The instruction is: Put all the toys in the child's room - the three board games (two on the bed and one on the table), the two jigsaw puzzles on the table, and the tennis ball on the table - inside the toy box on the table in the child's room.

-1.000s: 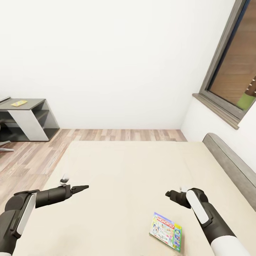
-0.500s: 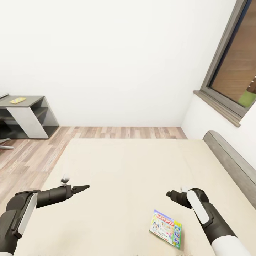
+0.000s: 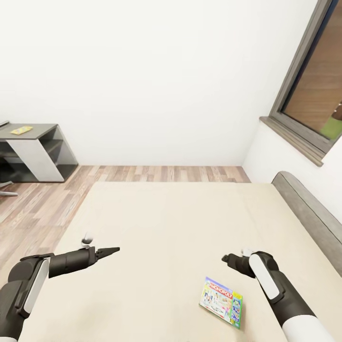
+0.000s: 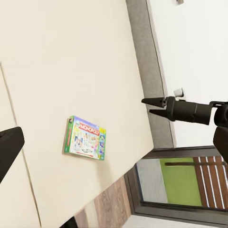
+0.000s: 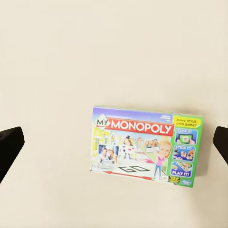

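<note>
A Monopoly board game (image 3: 221,301) lies flat on the beige mattress of the bed (image 3: 166,223), cover up, near the bed's near edge and toward its right side. The box is thin and rectangular, green-edged with a white, busy printed picture and a red MONOPOLY banner, turned slightly askew to the bed's edges. The bed's grey headboard runs along its right side. Bare mattress surrounds the box, with nothing touching it.
</note>
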`<state>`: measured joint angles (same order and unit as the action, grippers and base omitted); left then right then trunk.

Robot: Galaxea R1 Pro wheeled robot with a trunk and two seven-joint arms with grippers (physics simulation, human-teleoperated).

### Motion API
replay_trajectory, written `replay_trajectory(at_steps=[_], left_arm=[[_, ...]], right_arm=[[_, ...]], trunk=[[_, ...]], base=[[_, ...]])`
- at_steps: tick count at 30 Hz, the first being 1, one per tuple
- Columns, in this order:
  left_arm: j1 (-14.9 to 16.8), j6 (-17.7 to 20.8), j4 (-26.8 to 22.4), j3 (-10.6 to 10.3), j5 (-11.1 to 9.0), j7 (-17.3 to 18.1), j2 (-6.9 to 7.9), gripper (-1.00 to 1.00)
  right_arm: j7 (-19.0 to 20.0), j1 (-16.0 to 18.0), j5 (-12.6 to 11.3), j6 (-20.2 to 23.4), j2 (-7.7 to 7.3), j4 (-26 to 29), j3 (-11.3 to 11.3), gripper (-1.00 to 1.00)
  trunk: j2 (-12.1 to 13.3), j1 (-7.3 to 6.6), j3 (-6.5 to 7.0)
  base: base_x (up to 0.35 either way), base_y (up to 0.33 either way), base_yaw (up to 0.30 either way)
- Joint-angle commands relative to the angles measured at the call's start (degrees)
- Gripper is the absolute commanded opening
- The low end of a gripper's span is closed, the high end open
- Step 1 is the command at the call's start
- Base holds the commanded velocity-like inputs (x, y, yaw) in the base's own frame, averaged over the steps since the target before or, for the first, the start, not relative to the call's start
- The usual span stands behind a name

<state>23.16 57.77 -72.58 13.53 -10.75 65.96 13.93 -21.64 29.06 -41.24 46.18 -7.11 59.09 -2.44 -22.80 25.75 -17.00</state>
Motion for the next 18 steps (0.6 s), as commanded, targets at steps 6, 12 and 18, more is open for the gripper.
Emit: replay_trajectory(at_steps=[6, 12, 18], left_arm=[[0.04, 0.32, -0.02, 0.01, -0.05, 0.13, -0.05, 1.0], [0.04, 0.32, -0.02, 0.0, -0.07, 0.27, -0.1, 1.0], [0.04, 1.41, -0.26, -0.17, -0.47, 1.74, -0.32, 1.0]], right_arm=[[-0.35, 0.03, -0.66, -0.23, -0.89, -0.08, 0.26, 1.0], [-0.36, 0.03, -0.67, -0.31, -0.97, -0.09, 0.48, 1.0], [-0.24, 0.03, -0.72, -2.12, -0.99, -0.13, 0.5, 1.0]], trunk=[[-0.11, 0.03, -0.67], [-0.11, 0.03, -1.24], [-0.11, 0.03, -1.81]], base=[[0.0, 0.0, 0.0], [0.0, 0.0, 0.0], [0.0, 0.0, 0.0]])
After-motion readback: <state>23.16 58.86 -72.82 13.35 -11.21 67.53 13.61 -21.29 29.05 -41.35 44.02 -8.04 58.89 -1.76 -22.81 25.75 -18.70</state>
